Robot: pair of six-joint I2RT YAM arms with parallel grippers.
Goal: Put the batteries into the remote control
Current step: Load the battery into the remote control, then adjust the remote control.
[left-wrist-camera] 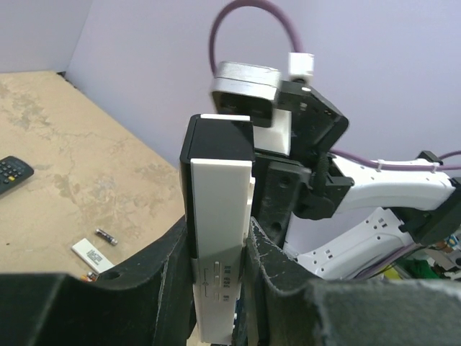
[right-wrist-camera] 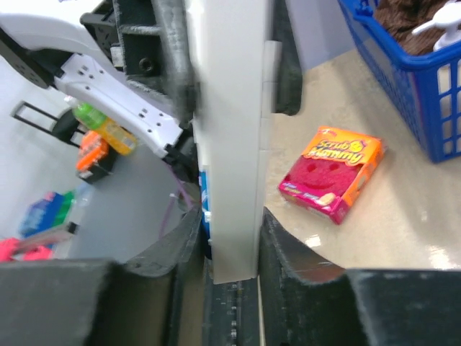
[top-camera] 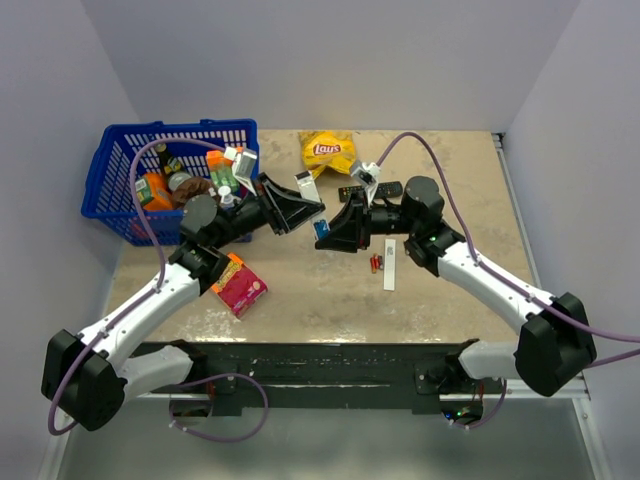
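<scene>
**Remote control** (left-wrist-camera: 220, 194): slim, white, dark patch at its upper end. It was held off the worktop (top-camera: 300, 315), above the middle and nearer the far edge, between the two grippers.

**Left gripper** (left-wrist-camera: 220, 234): fingers (left-wrist-camera: 169, 252) pinched the remote control by its long sides near the middle.

**Right gripper** (right-wrist-camera: 230, 216): fingers (right-wrist-camera: 284, 252) flanked the remote control's lower end closely. Whether they pressed on it could not be told.

**Blue patch** (right-wrist-camera: 204, 198): only partly seen, on the remote control's face at its lower end.

**Batteries** (top-camera: 376, 264): red, lying on the worktop right of centre, just beside the back strip.

**Back strip** (top-camera: 390, 266): white, flat on the worktop, right of centre.

**Black remote** (top-camera: 370, 190): towards the far edge, right of centre.

**Crisp bag** (top-camera: 328, 152): yellow, at the middle of the far edge.

**Basket** (top-camera: 105, 185): blue, filled with bottles and packets, at the far left corner.

**Sponge box** (top-camera: 238, 284): pink and orange, left of centre, towards the near edge.
</scene>
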